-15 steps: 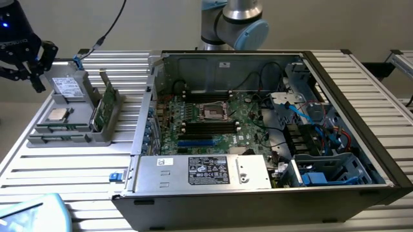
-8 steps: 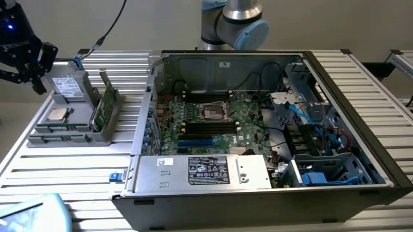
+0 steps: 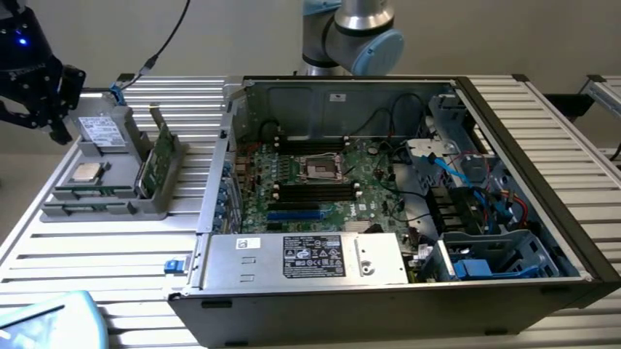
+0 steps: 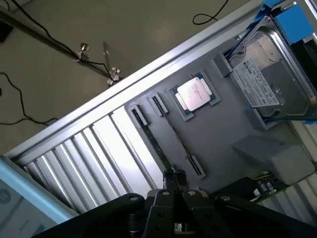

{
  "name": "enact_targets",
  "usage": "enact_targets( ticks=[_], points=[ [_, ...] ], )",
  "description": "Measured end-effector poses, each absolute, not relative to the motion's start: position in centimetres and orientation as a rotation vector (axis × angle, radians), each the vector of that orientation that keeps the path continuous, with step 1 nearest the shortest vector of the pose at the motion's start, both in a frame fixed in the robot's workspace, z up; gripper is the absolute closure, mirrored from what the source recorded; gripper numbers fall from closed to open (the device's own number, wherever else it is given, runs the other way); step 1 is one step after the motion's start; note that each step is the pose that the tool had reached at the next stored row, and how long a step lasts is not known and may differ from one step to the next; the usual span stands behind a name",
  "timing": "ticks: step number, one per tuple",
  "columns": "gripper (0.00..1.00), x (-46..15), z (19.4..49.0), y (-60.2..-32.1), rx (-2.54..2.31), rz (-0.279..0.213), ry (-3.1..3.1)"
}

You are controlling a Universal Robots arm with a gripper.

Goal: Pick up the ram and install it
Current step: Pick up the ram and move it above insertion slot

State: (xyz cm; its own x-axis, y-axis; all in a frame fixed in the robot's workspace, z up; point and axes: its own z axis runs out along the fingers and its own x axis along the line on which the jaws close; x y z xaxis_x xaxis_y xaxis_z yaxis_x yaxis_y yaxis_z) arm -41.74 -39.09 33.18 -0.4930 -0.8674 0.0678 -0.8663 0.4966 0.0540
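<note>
Currently the fingers [image 4: 169, 176] are closed, with nothing visibly clamped between them. The ram [image 4: 155, 145] stands on edge in the grey tray [image 4: 223, 134], at the tray's end away from the hard drive [image 4: 270, 74].

Risk: I judge that lowering closed fingers would strike the stick's edge or the tray's clips, and an off-centre pinch could twist it.

The exterior view gives me the open computer case [image 3: 543, 218] beside the tray. The wrist view gives me the stick's line against the fingertips.
</note>
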Motion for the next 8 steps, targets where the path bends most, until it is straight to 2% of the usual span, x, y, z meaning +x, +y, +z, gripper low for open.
enact_targets(
  ticks=[4, 8],
  points=[
    [0.89, -41.74, 33.05, -39.09, 1.633, -0.016, -2.588],
    [0.89, -41.74, 32.90, -39.09, 1.734, -0.035, -2.533]
  ],
)
